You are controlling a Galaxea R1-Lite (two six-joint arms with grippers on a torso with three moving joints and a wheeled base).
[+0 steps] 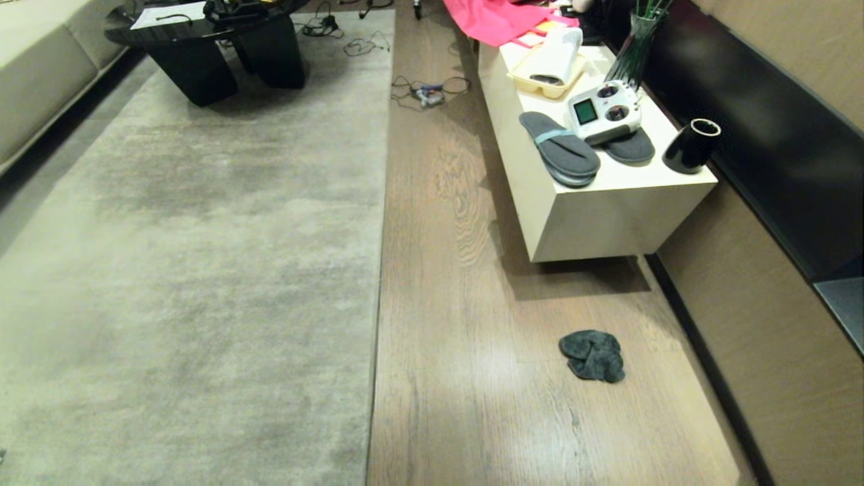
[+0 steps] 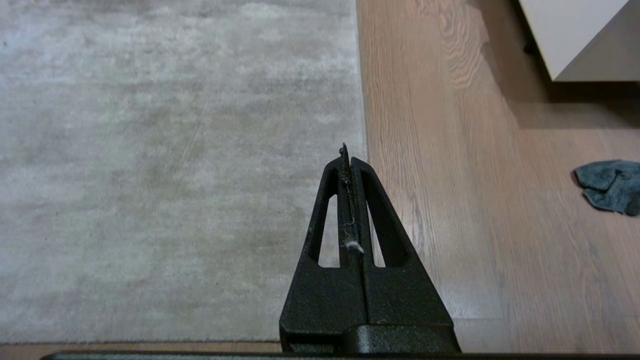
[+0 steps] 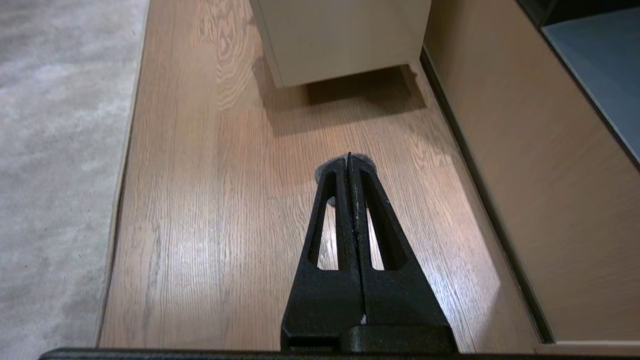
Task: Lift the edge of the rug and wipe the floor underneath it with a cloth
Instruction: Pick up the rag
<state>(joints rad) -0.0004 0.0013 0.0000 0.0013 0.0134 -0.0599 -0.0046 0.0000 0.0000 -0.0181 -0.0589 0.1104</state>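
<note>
Cloth [image 1: 592,356] on floor [image 1: 466,378] — R gripper [image 3: 349,156] above, closed.

Open floor [image 1: 472,378] lies between the rug [image 1: 202,270] and the wall; only the cloth [image 1: 592,356], the low table [image 1: 607,196] and a tool with cables farther back appear to obstruct it.

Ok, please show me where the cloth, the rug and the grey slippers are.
cloth [image 1: 592,356], head view, middle of the crumpled rag on the floor.
rug [image 1: 202,270], head view, its mottled pile.
grey slippers [image 1: 559,148], head view, sole of the nearer slipper.
</note>
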